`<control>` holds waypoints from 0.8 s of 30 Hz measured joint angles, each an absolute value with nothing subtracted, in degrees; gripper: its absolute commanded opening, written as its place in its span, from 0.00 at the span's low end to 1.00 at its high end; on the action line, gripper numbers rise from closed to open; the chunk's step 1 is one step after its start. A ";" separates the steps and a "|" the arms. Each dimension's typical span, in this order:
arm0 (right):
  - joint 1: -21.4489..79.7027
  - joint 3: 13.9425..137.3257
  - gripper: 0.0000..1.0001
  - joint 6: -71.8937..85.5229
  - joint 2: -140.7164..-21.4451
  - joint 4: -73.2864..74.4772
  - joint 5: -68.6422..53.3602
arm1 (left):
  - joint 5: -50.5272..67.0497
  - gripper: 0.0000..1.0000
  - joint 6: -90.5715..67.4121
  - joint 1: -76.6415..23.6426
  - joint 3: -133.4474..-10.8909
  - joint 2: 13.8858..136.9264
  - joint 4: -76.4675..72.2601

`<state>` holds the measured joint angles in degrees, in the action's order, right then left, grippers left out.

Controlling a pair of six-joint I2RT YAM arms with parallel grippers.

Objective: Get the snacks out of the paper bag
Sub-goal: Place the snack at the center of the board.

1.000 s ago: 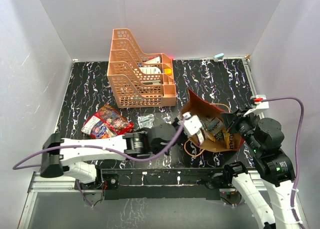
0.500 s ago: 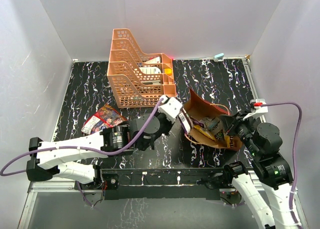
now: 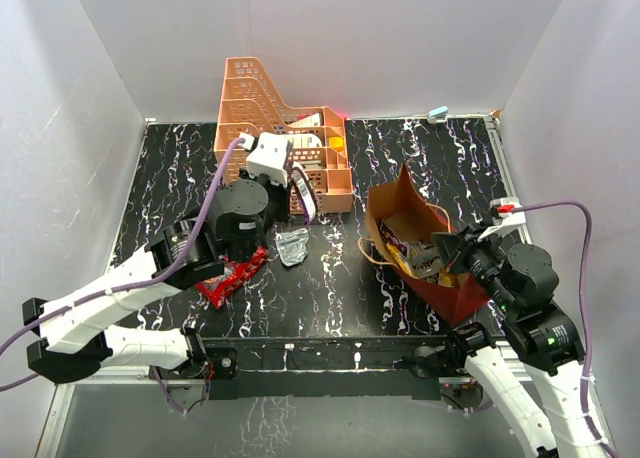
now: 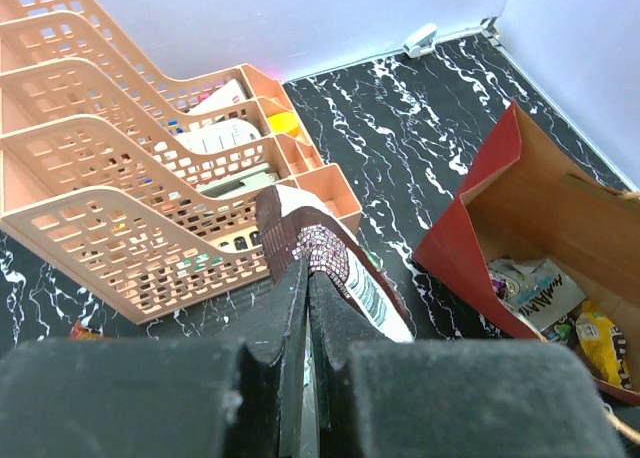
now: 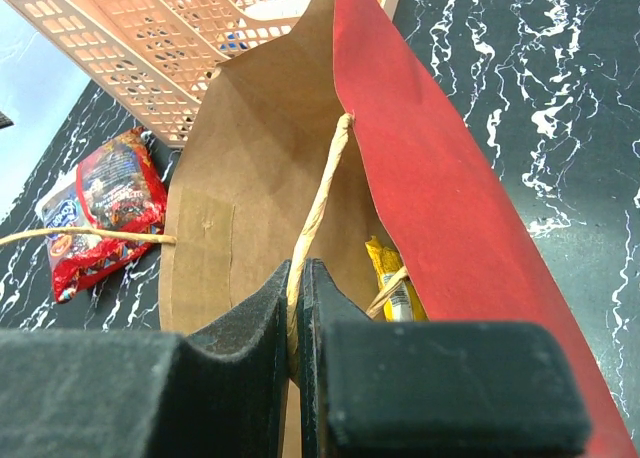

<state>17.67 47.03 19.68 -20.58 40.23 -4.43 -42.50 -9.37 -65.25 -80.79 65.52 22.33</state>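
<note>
Left jaws pinch a brown packet (image 4: 320,253) by its edge; it may slip onto the counter (image 3: 330,298). Right jaws clamp the paper bag (image 5: 430,178) by its cord handle (image 5: 318,203), which could tear.

Left gripper (image 4: 306,276) raised, right gripper (image 5: 297,280) low, both seemingly clamped.

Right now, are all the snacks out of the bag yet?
Not yet. Done: the big red bag and a silver packet lie on the table. In hand: the left gripper pinches a brown packet up beside the orange rack, while the right gripper holds the paper bag by its cord handle. Left: more snacks inside, including a yellow wrapper.
</note>
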 measured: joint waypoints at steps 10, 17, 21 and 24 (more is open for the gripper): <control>17.96 47.00 0.08 20.45 -18.83 40.25 -2.61 | -40.32 0.00 -14.33 -56.75 -73.45 66.52 24.69; 17.91 47.00 0.08 21.54 -16.19 40.27 -0.25 | -29.98 0.00 -16.62 -45.93 -59.37 68.71 18.52; 17.82 47.00 0.08 21.65 -16.25 40.27 0.21 | -25.78 0.00 -18.02 -42.39 -52.25 69.91 12.58; 17.82 47.00 0.08 21.78 -16.40 40.27 0.25 | -23.83 0.00 -19.14 -40.91 -48.58 70.70 7.86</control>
